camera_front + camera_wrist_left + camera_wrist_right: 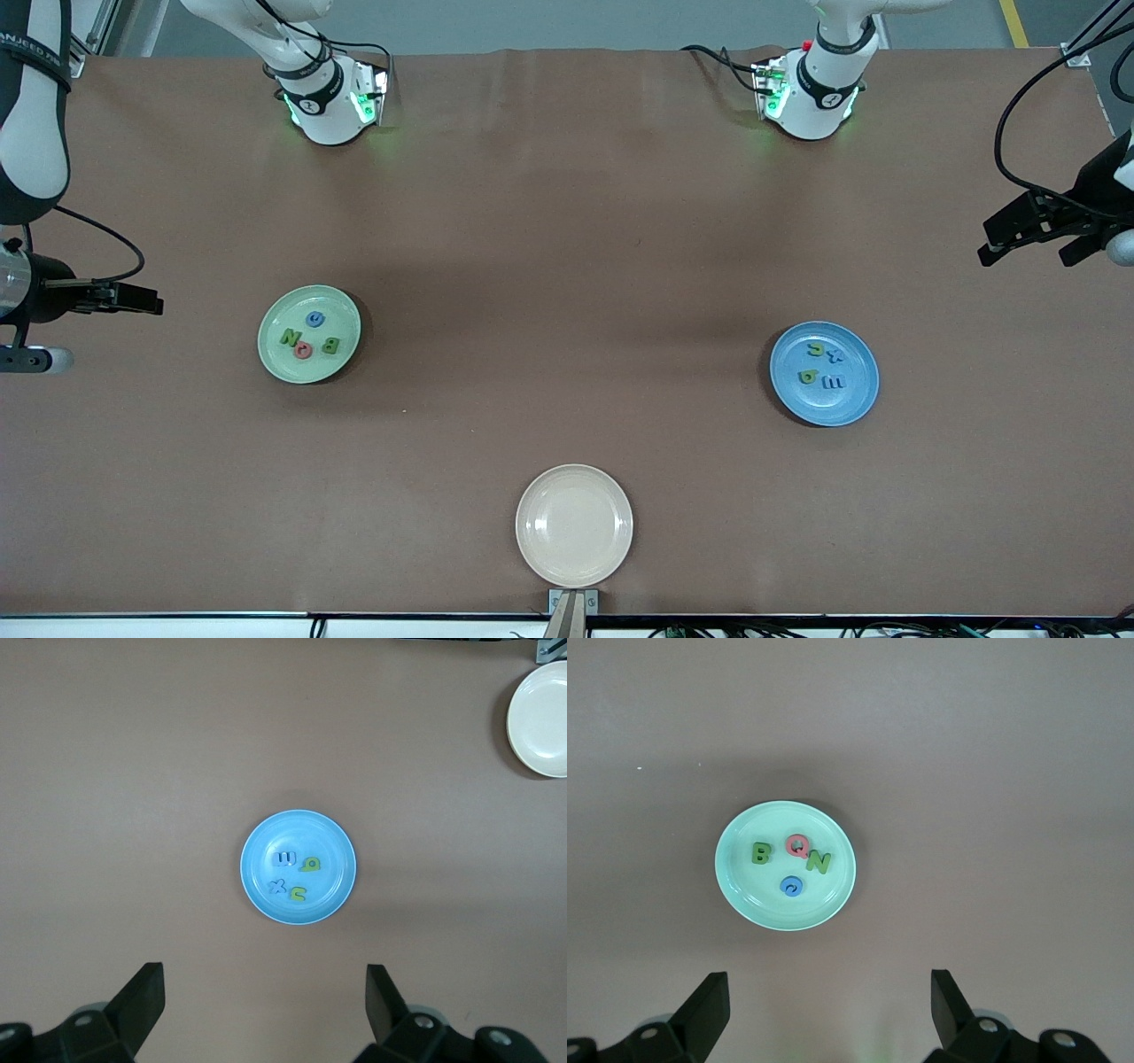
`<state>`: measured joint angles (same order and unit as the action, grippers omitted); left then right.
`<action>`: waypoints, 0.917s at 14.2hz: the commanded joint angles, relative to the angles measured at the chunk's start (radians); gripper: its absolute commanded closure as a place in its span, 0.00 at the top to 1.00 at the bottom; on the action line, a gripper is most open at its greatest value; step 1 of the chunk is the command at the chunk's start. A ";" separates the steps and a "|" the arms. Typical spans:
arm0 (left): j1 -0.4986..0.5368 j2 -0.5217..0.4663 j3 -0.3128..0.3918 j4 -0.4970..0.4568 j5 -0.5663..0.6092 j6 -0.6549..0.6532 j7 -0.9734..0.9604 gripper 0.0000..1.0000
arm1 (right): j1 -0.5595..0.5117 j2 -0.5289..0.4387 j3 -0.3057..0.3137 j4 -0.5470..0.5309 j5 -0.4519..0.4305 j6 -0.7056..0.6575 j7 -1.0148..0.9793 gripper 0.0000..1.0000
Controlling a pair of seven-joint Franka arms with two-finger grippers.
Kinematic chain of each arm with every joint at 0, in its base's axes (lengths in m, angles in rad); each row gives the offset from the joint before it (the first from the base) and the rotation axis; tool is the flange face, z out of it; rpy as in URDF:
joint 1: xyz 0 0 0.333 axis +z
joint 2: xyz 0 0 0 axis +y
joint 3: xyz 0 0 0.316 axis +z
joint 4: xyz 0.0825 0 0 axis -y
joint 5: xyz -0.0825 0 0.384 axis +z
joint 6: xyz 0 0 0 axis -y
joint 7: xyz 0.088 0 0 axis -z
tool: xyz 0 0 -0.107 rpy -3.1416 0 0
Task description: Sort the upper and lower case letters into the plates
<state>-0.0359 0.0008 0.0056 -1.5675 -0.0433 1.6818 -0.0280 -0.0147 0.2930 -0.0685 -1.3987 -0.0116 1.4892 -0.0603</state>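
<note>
Eight letters sorted: four in green plate (309, 334) toward right arm's end of bench (567, 221), four in blue plate (824, 373) toward left arm's. Left gripper (1032, 237) and right gripper (124, 297) spread, empty, parked at bench ends. Little risk; any reach back could scatter letters.

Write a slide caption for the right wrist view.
Open right hand over the green plate holding four letters: green B and N, red Q, and a blue one.

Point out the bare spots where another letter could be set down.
Bare: the beige plate and the table between the green plate and blue plate. Crowded: each of those holds four letters, leaving only rim room.
</note>
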 commanded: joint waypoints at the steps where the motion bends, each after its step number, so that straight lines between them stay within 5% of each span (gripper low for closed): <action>1: -0.001 -0.004 -0.003 0.011 0.020 -0.021 -0.006 1.00 | -0.002 -0.029 0.004 -0.008 0.028 -0.015 0.014 1.00; 7: -0.001 -0.004 -0.001 0.011 0.020 -0.021 -0.006 1.00 | -0.004 -0.047 0.003 -0.016 0.033 -0.017 0.011 1.00; 13: -0.001 -0.004 -0.001 0.011 0.020 -0.021 -0.004 1.00 | -0.001 -0.253 0.001 -0.220 0.032 0.037 0.007 1.00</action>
<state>-0.0358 0.0008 0.0059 -1.5677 -0.0433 1.6809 -0.0280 -0.0146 0.1475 -0.0692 -1.5099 0.0090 1.5013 -0.0594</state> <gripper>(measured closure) 0.000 0.000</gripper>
